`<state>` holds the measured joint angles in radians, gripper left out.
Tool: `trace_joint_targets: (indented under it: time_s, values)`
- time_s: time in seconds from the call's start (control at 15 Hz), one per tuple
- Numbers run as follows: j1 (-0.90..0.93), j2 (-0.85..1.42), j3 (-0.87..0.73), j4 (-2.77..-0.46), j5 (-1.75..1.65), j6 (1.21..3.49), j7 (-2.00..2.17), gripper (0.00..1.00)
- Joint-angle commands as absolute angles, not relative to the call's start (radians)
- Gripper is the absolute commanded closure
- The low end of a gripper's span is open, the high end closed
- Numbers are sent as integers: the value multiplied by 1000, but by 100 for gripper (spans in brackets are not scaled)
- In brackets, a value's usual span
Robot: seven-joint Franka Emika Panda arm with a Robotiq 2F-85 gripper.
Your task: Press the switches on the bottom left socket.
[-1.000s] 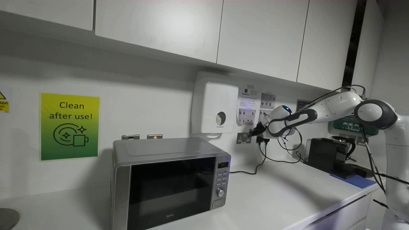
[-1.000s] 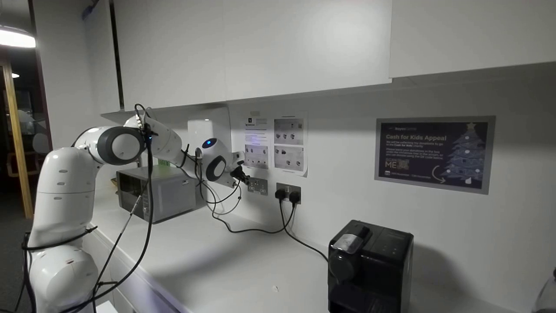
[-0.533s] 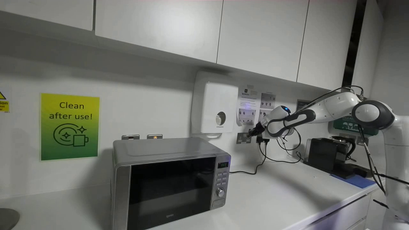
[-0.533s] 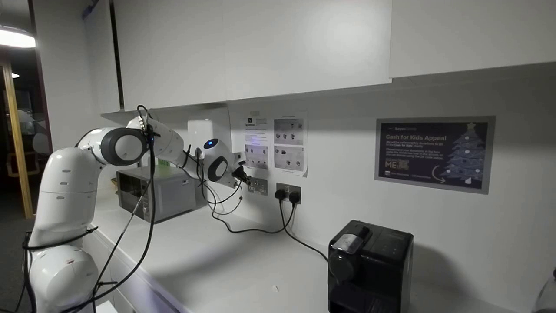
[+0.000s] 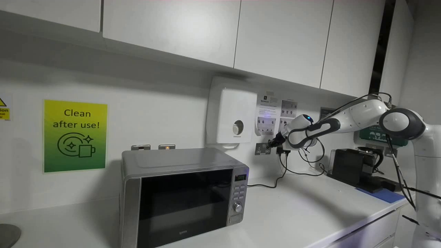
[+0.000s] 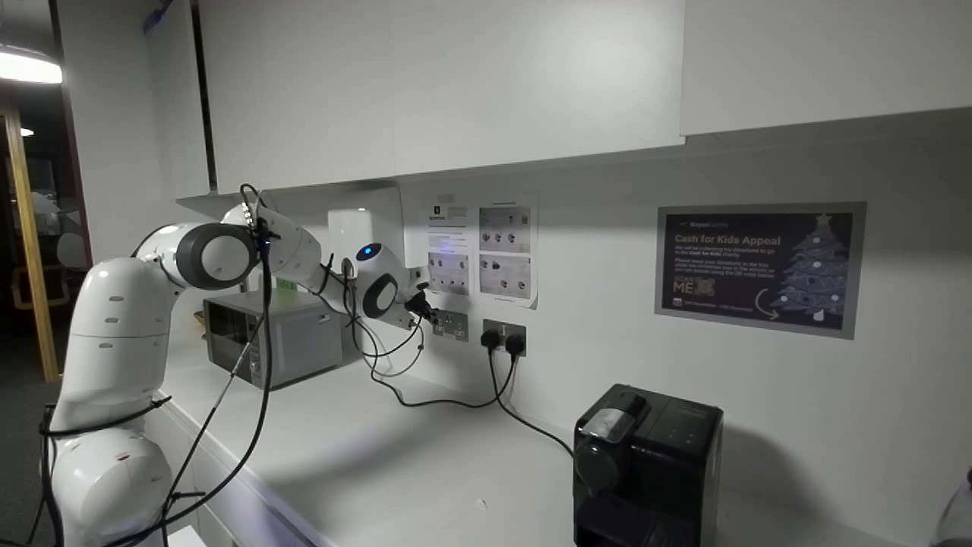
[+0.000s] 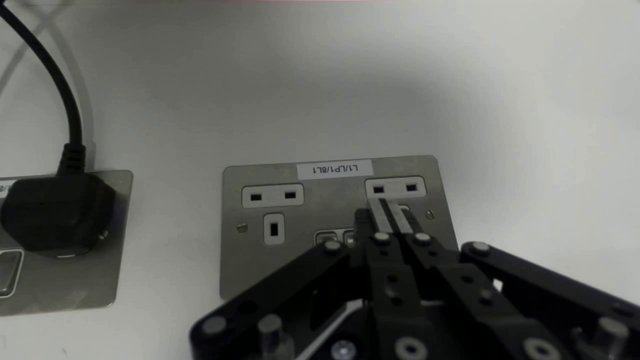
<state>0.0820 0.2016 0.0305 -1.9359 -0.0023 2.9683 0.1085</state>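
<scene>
The socket at my gripper is a grey metal double plate (image 7: 270,270), upside down in the wrist view; it also shows in both exterior views (image 5: 259,150) (image 6: 458,325). It has white pin inserts and no plug. Its two small metal rocker switches (image 7: 327,237) sit in a white frame, partly hidden behind my fingers. My gripper (image 7: 384,201) is shut and empty. Its tips overlap the outlet to the right of the switches in the wrist view. Whether they touch the plate I cannot tell. The gripper is also visible in both exterior views (image 5: 271,144) (image 6: 430,312).
A neighbouring socket plate (image 7: 75,287) holds black plugs (image 6: 515,346) with cables running over the counter (image 6: 425,463). A microwave (image 5: 186,199) and a coffee machine (image 6: 649,463) stand on the counter. A white dispenser (image 5: 229,113) hangs above, under the wall cabinets (image 5: 282,41).
Compared with one second ago, the arm's elbow has shifted slightly toward the sockets. The gripper has barely moved and stays in front of the same plate.
</scene>
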Motion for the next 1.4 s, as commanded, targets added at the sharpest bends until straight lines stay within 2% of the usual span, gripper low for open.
trace_joint_targets:
  time_s: [0.0,1.33]
  values:
    - [77,204,37,-1930,9,2974,97,100]
    - [86,286,22,-1837,-2,2987,127,100]
